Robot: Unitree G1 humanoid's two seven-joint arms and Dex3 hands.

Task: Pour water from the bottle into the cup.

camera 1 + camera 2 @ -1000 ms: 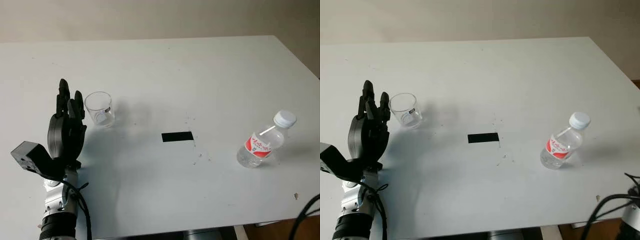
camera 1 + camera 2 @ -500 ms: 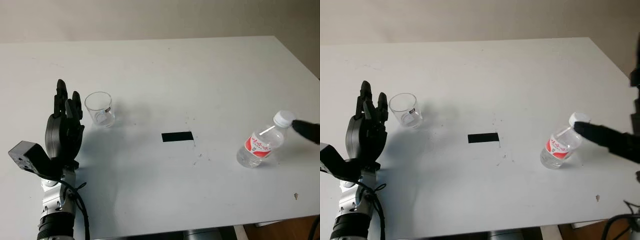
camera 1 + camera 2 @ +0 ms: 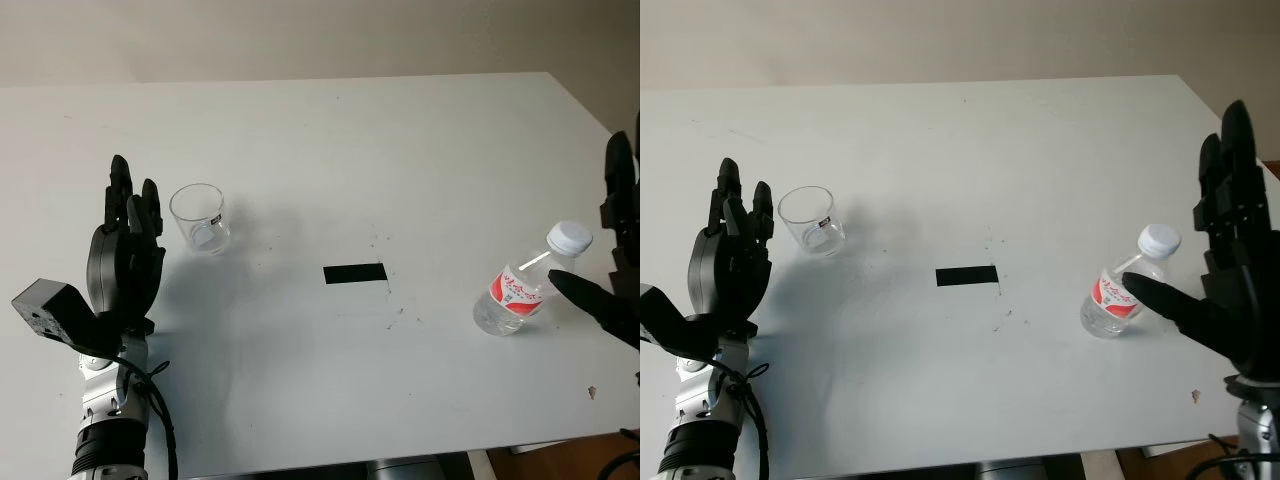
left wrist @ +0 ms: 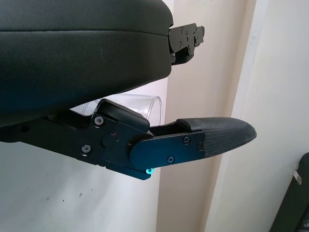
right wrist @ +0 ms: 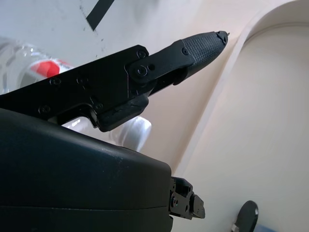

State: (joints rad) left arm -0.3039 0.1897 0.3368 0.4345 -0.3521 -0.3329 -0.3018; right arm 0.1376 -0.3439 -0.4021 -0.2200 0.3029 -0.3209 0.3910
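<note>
1. The robot's black three-fingered right hand hangs open at the table's right edge, holding nothing, its thumb reaching toward the small clear plastic water bottle with a white cap and red label just to its left.
2. The bottle stands tilted in view, cap toward the far right; the right hand is plainly the nearer one, so the grasp likely falls to it.
3. The label's red lettering is too small to read.
4. Well apart at the left, the black left hand is open, empty, just beside the clear empty plastic cup.
5. A black tape strip marks the white table between cup and bottle.
</note>
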